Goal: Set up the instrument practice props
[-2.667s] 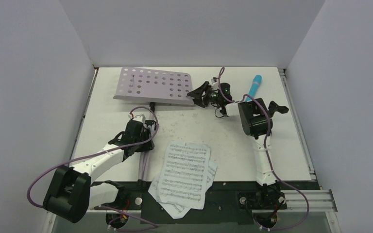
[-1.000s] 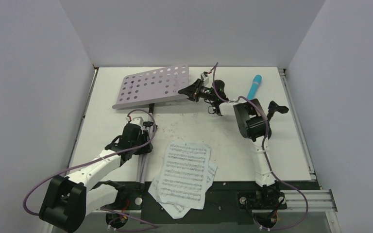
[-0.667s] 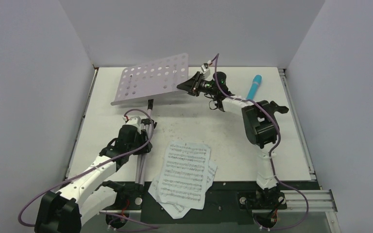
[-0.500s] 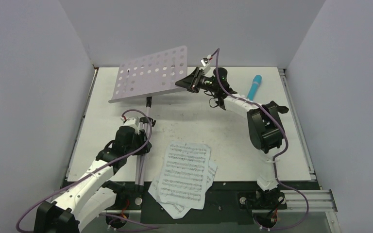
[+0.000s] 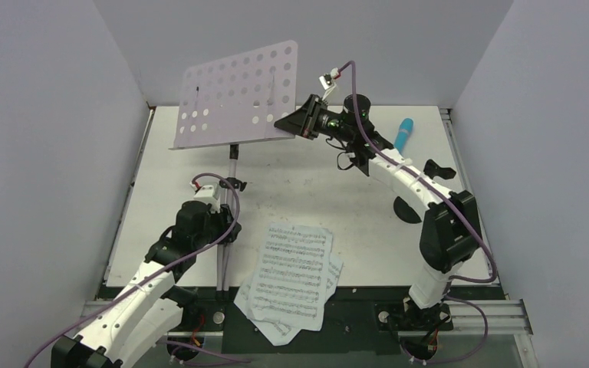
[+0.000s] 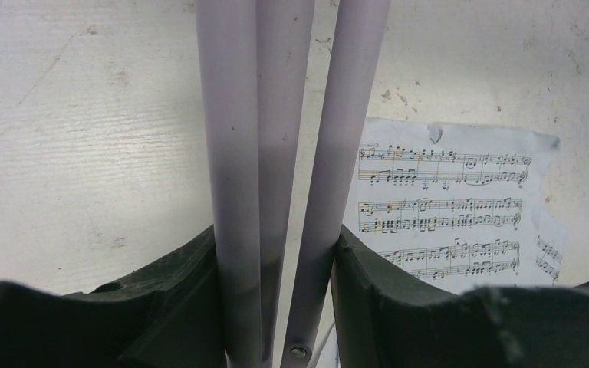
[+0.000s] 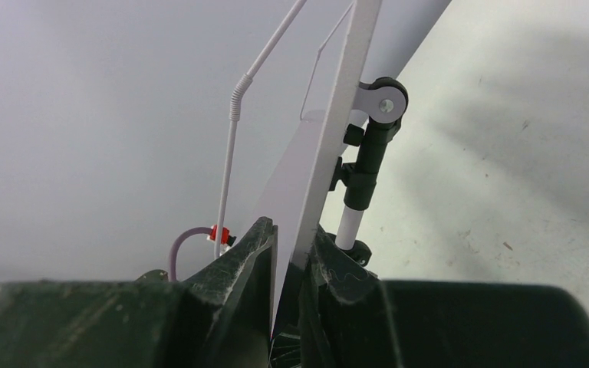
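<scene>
Your right tool pinches the right edge of the lilac music stand — holey plate, tilted up; your left tool squeezes its folded legs, near the pages.

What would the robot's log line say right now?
left claw: shut on stand legs | right claw: shut on desk edge | pages: on table | microphone: on table, untouched
</scene>
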Motion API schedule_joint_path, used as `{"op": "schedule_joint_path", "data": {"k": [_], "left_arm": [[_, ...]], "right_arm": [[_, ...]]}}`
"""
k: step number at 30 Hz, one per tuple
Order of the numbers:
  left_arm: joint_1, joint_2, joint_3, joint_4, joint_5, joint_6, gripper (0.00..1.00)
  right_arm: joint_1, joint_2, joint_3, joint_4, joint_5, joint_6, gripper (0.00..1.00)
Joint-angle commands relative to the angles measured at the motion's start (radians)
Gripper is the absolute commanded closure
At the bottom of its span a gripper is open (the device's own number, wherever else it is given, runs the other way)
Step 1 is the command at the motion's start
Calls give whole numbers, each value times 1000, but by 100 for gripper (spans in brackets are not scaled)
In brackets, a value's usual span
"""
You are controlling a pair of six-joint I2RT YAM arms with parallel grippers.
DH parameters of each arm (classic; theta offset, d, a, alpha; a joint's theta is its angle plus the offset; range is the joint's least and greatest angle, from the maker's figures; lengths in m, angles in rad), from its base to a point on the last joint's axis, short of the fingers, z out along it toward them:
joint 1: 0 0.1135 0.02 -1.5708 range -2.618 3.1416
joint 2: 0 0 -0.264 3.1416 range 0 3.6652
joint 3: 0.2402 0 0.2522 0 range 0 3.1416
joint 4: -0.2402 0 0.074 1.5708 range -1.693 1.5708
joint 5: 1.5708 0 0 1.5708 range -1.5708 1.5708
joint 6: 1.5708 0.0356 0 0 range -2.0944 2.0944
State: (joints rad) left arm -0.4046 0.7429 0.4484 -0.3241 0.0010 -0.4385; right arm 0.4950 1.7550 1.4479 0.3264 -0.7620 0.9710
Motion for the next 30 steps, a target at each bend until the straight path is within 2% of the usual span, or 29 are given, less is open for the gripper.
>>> {"op": "schedule_joint_path", "data": {"k": [1, 10, 20, 26, 30], "left_arm": [[11, -6, 136, 310, -44, 29, 100], [11, 45, 224, 409, -30, 91, 100], [12, 51, 340, 440, -14, 112, 100], [12, 67, 343, 547, -17, 146, 100], [11, 111, 313, 682, -17, 182, 100]], "right_arm": [[72, -173, 98, -4, -115, -136, 95], [109, -281, 106, -102, -64, -226, 95], [125, -308, 175, -107, -72, -218, 95], [134, -346, 161, -69, -72, -219, 95], [145, -394, 95, -31, -72, -241, 95]]}}
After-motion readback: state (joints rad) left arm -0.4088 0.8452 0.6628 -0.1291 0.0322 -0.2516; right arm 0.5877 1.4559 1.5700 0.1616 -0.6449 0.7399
